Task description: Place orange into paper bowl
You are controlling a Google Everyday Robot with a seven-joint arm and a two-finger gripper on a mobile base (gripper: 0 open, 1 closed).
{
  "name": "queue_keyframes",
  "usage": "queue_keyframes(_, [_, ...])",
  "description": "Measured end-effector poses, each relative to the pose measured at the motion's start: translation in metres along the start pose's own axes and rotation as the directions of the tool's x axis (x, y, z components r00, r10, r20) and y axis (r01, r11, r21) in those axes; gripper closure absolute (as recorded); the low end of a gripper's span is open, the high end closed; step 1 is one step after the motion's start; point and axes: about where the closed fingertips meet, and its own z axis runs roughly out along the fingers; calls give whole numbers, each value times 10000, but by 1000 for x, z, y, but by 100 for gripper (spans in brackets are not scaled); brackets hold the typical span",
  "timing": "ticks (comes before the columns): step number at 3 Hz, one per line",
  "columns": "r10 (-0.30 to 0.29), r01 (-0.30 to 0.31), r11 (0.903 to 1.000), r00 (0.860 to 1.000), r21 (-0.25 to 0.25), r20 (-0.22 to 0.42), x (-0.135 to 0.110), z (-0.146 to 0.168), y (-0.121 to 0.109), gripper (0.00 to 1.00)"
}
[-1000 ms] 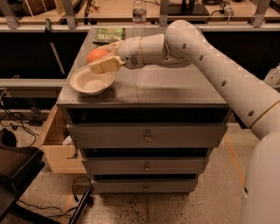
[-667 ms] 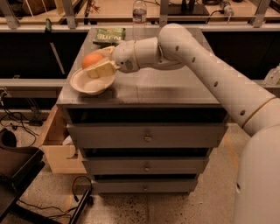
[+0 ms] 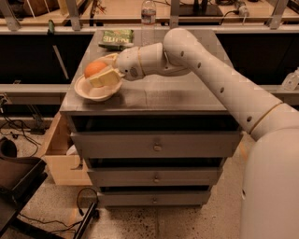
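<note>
The orange [image 3: 94, 68] is between my gripper's fingers, just above the paper bowl [image 3: 96, 90]. The bowl is off-white and shallow and sits at the front left corner of the grey cabinet top. My gripper [image 3: 102, 70] reaches in from the right over the bowl and is opening around the orange. One cream finger [image 3: 106, 78] lies in front of the fruit and hides its lower right side; the other finger sits behind it.
A green snack bag [image 3: 117, 38] lies at the back of the cabinet top [image 3: 177, 93], and a clear bottle [image 3: 148, 11] stands behind it to the right. An open cardboard box [image 3: 58, 154] sits on the floor at the left. The drawer fronts [image 3: 156, 145] are closed.
My gripper has moved left and down with the orange, from the bowl's right rim to over its middle. The bowl has not moved.
</note>
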Motion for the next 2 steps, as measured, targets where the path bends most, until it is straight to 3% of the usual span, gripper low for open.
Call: queue_keyframes(2, [-5, 5, 9999, 10000, -104, 11, -1, 6, 3, 35])
